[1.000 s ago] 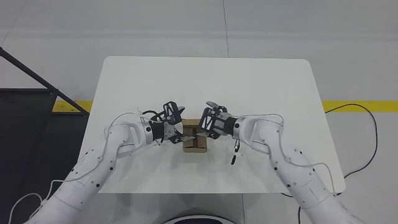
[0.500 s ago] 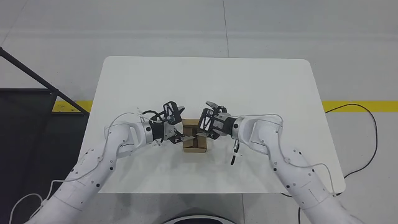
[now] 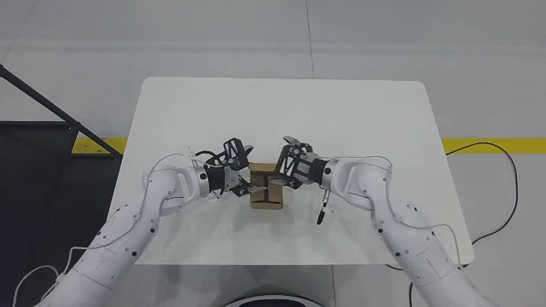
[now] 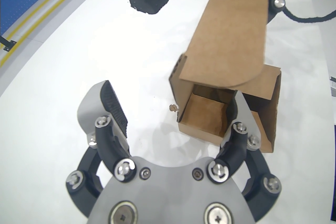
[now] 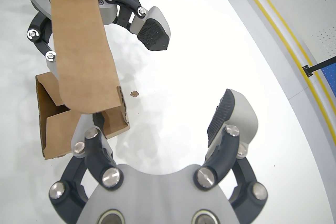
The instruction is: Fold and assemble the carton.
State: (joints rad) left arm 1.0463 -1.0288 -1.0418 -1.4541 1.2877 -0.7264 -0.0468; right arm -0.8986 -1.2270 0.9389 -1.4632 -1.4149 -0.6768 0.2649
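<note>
1. In the top view we see the white table (image 3: 358, 119) with much free surface in the upper half and at both sides. The carton (image 3: 266, 200) lies at lower centre of the frame.
2. The carton sits between the left gripper (image 4: 170, 101) and the right gripper (image 5: 160, 114), its long flap raised.
3. Both have their fingers (image 4: 110, 104) wide apart and clamp nothing. Each puts one finger inside the carton's open end, seemingly touching a wall.

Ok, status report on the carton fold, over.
Left gripper open, right gripper open, one finger of each at the carton opening. Long flap standing up, not folded. Small cardboard scrap beside it, not blocking.
</note>
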